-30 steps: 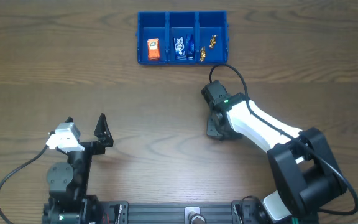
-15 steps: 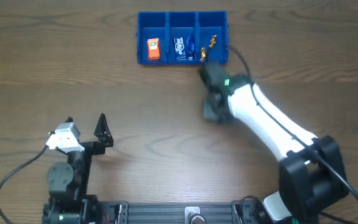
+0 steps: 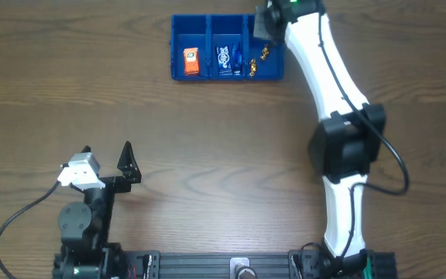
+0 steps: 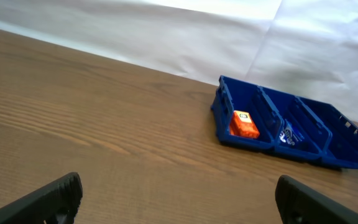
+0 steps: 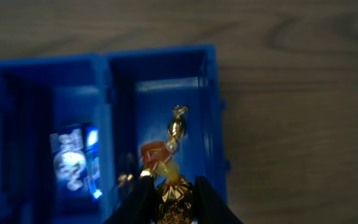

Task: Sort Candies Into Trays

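Blue tray (image 3: 208, 23) near far edge of wood table (image 3: 207, 132), three compartments side by side. Left one: a single orange wrapped candy (image 3: 191, 62). Middle: blue wrappers (image 3: 227, 58) with pale print, too small to read. Right: small gold-foil pieces (image 3: 258, 63). Right gripper (image 5: 171, 180) hangs over the right compartment, jaws closed narrow on a gold candy (image 5: 173, 196); wrapper is crinkled shiny foil with an orange tinge at the upper part and a twisted end sticking out past the fingertips. No lettering legible on it. Cannot tell whether the candy touches the tray floor. Left gripper (image 3: 107, 153) sits low near its base, well apart from the tray, jaws spread wide, nothing between them.
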